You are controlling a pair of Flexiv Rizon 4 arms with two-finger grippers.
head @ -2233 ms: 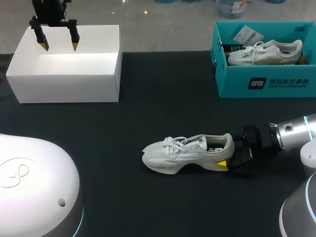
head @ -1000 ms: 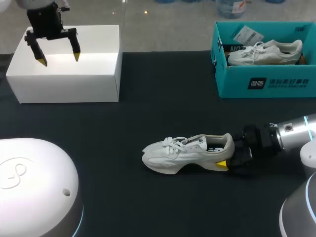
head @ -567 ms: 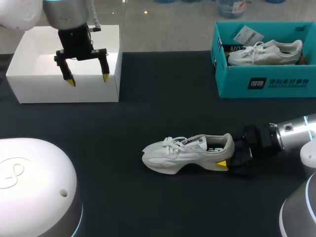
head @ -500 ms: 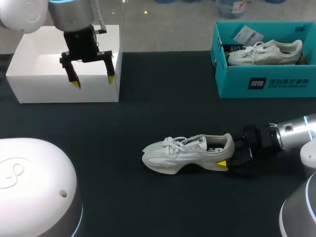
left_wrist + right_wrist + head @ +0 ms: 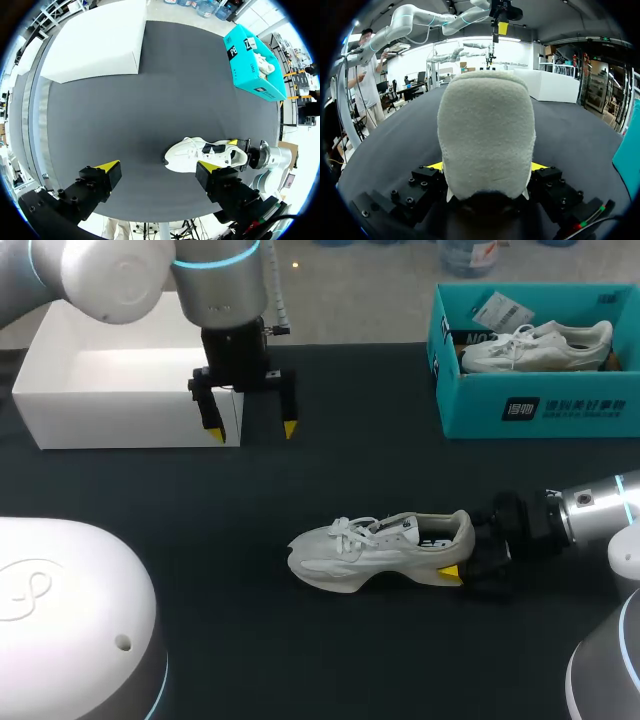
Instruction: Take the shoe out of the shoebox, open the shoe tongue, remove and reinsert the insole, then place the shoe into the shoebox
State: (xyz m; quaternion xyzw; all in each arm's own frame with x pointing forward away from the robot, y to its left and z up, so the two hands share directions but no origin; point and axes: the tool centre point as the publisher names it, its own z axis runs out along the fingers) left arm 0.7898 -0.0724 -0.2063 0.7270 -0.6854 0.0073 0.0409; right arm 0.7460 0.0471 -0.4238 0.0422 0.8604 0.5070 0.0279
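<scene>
Shoe [image 5: 375, 550] heel clamped by right gripper [image 5: 460, 552]; left gripper [image 5: 250, 430], wide open and empty, should pinch the tongue [image 5: 393, 529] squarely, gently.

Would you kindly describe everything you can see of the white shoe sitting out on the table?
The white shoe is a lace-up sneaker with a thick sculpted sole and a dark inside showing at its opening. Its heel looks like soft, fuzzy fabric. It stands upright on the black table, toe towards my left. The right gripper clasps its heel from both sides; nothing else touches it.
</scene>
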